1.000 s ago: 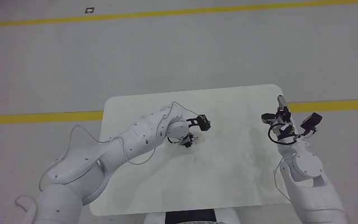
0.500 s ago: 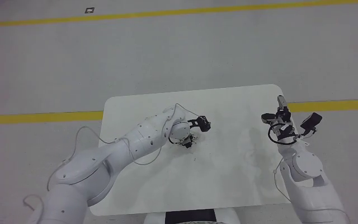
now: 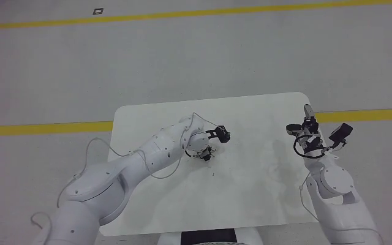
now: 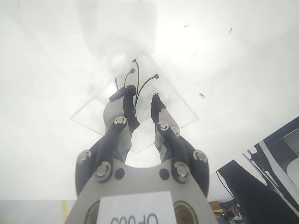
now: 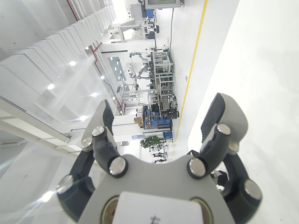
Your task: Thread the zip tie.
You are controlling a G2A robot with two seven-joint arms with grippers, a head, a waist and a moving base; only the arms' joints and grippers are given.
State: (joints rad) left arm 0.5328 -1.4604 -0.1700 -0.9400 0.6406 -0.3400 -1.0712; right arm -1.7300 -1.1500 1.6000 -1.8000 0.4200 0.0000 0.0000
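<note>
Left gripper (image 4: pixel 141 95) fingers slightly apart, low over black zip ties (image 4: pixel 138 75) on clear plate (image 4: pixel 179 110). Right gripper (image 5: pixel 161 108) wide apart at table (image 3: pixel 257 190) edge.

Bright overhead glare on white table (image 4: pixel 233 59)

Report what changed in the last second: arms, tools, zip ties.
The left arm shifted its elbow and upper part a little toward the right arm's side. Nothing was taken hold of or let go. The left tool stayed open over the zip ties on the clear sheet. The right tool stayed open and still near the table edge.
</note>
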